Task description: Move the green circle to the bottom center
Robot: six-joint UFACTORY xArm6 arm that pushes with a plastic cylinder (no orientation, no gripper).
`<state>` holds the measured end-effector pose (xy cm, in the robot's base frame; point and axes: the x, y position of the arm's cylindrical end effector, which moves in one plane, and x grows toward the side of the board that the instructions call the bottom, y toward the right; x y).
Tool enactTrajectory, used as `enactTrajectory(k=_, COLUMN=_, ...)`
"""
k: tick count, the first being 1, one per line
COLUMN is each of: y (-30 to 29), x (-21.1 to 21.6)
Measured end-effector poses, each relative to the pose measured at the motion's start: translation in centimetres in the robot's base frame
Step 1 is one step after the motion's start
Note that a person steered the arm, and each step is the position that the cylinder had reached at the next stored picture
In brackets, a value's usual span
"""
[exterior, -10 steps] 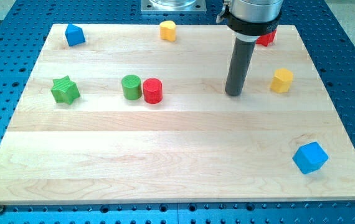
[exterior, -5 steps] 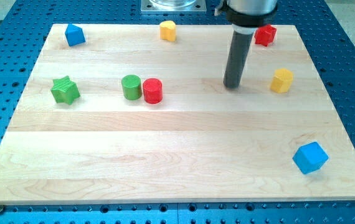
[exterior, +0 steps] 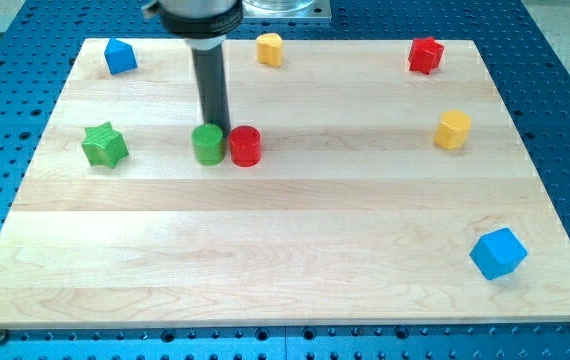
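Rod first: my tip sits just behind the green circle, on its top side in the view, touching or very nearly so; being a bare rod, it holds nothing. I judge the push not yet made: the green circle lies in the upper left-centre of the board, close to but not touching the red cylinder on the view's right, well apart from the bottom centre. What is left is the whole run down the view, slightly rightward, past that red neighbour.
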<state>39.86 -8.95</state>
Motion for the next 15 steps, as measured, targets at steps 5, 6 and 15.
enactTrajectory(k=5, y=1.8, x=8.8)
enactTrajectory(k=6, y=0.0, x=6.8)
enactTrajectory(k=15, y=9.5, x=11.7)
